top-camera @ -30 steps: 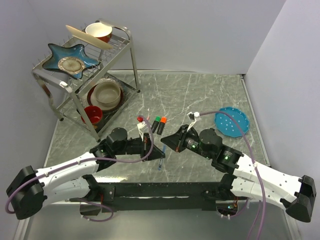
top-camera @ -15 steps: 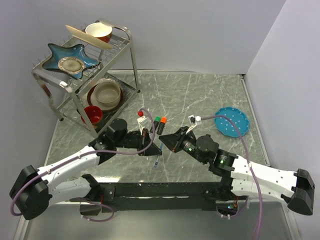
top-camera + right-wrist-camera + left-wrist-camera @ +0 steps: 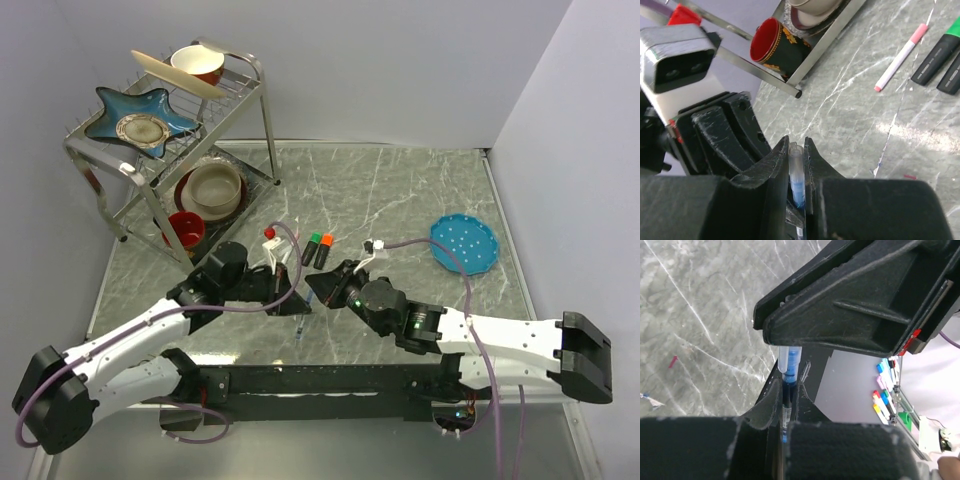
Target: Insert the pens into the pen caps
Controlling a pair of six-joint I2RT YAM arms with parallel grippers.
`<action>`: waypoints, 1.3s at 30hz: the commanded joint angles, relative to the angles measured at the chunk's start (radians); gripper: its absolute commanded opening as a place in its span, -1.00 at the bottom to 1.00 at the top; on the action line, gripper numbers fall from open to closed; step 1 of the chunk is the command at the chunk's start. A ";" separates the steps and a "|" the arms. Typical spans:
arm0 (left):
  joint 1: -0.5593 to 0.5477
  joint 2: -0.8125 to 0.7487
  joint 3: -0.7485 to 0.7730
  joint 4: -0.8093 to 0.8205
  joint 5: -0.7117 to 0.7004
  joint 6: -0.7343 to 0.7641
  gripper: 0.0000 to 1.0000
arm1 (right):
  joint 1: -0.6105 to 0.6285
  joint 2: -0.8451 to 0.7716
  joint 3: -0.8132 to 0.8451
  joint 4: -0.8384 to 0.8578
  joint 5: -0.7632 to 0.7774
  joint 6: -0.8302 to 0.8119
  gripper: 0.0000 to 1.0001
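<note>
The thin dark-blue ballpoint pen point(image 3: 785, 402) runs up between the fingers of my left gripper point(image 3: 785, 390), which is shut on its barrel. Its front end sits in a clear bluish pen cap point(image 3: 796, 172), and my right gripper point(image 3: 796, 146) is shut on that cap. From above, the left gripper point(image 3: 293, 300) and right gripper point(image 3: 316, 284) meet tip to tip well above the table, with the pen's tail point(image 3: 302, 326) poking out below. A white-pink pen point(image 3: 900, 57) and two black markers, one with a green cap point(image 3: 313, 246) and one with an orange cap point(image 3: 326, 248), lie beyond them.
A metal dish rack point(image 3: 255, 100) with bowls, a star-shaped dish and a red cup point(image 3: 771, 42) stands at the back left. At the right lies a blue plate point(image 3: 463, 243). The table's black front edge point(image 3: 330, 382) is below the grippers.
Both grippers have shifted left. The right arm has reached further left, and its cap now sits on the pen's end.
</note>
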 commanded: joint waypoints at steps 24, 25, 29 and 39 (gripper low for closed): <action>0.053 -0.439 0.097 -0.160 -0.310 0.119 0.99 | -0.619 0.042 0.287 -0.425 -0.452 -0.274 -1.00; 0.053 -0.447 0.102 -0.182 -0.326 0.125 0.99 | -0.642 0.108 0.293 -0.418 -0.479 -0.278 -1.00; 0.053 -0.488 0.112 -0.252 -0.380 0.156 0.99 | -0.705 0.272 0.339 -0.411 -0.510 -0.292 -0.99; 0.045 -0.565 0.074 -0.280 -0.364 0.165 0.99 | -0.822 0.628 0.445 -0.393 -0.547 -0.315 -0.92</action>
